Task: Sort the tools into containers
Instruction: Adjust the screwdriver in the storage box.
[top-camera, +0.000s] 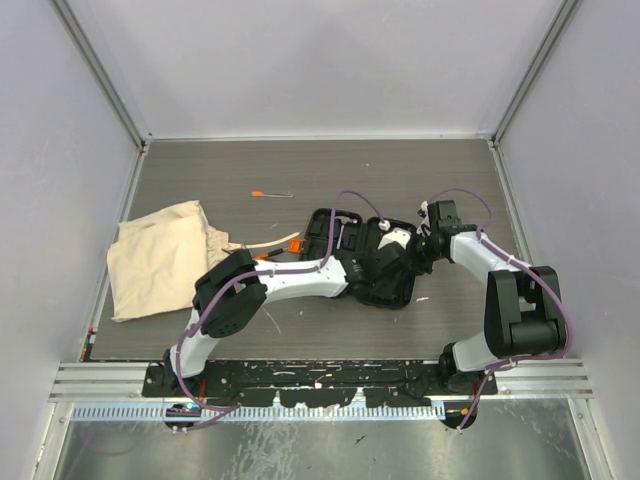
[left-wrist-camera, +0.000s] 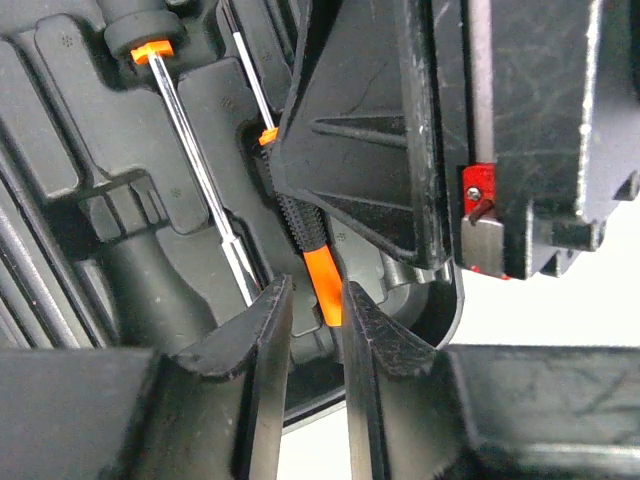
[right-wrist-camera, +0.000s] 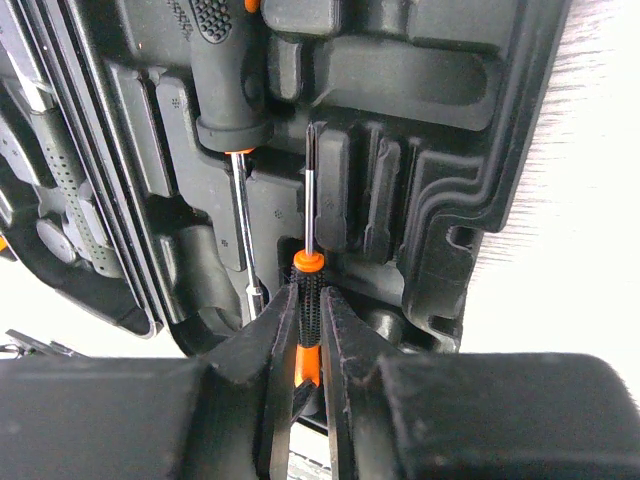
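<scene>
1. Grip on the right: my right gripper (right-wrist-camera: 310, 296) is clamped on the small screwdriver (right-wrist-camera: 309, 264) with a knurled black handle, an orange collar and a thin steel shaft, both fingers pressed flat against the knurled part
2. That small screwdriver lies over the black rounded hard-plastic tool case (top-camera: 322, 232), its shaft running along one of the moulded slots with the tip pointing away from my right wrist; I cannot tell whether it is seated in the slot
3. My left gripper (left-wrist-camera: 316, 290) straddles the orange tail end of the same handle, its jaws only a narrow way apart; one finger looks to be against the orange, a dark slit shows on the other side, and I cannot tell whether I am pinching it
4. In the left wrist view, a finger of my right gripper sits on the handle just beyond my left fingers
5. In the neighbouring slot, just beside, lies a larger screwdriver (right-wrist-camera: 226, 80) with a fat black dimpled handle, an orange collar and a steel shaft
6. The tool case lies open on the grey wood-grain bench (top-camera: 430, 170), between my two arms
7. The crumpled beige cloth bag (top-camera: 160, 258) lies at the left of the bench, well apart from the case
8. A thin steel driver with an orange tip (top-camera: 272, 194) lies loose on the bench beyond the case
</scene>
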